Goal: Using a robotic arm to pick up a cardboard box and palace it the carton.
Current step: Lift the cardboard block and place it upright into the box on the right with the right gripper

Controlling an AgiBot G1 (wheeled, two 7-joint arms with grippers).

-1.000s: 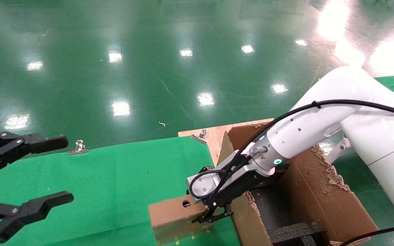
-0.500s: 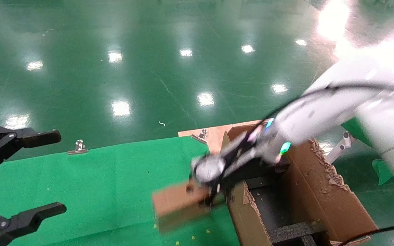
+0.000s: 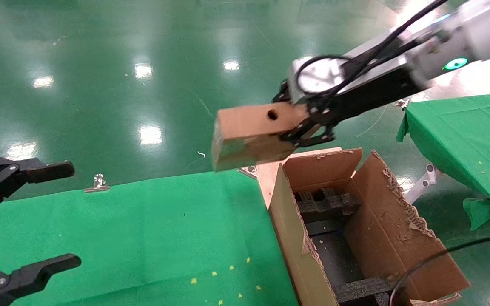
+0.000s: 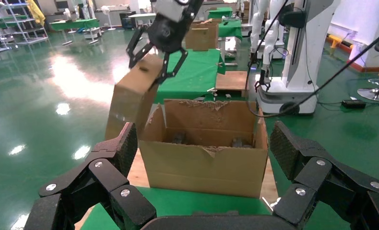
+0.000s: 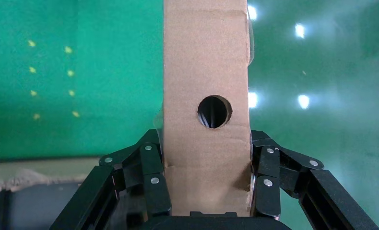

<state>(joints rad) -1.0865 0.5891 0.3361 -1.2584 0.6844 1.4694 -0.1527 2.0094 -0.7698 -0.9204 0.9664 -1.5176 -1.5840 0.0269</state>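
Observation:
My right gripper on the white robotic arm is shut on the small brown cardboard box, holding it high in the air above the table's far edge, left of the carton's far end. The box's round hole faces up; it shows in the right wrist view between my fingers. The large ragged carton with black foam blocks stands open at the lower right, also in the left wrist view. My left gripper is open and empty at the far left.
A green cloth covers the table. Metal clips sit on its far edge. A second green-covered table stands at the right. A black cable hangs over the carton's near right.
My right gripper has lifted the cardboard box off the green cloth, up and away, well above the carton. The left gripper has barely moved.

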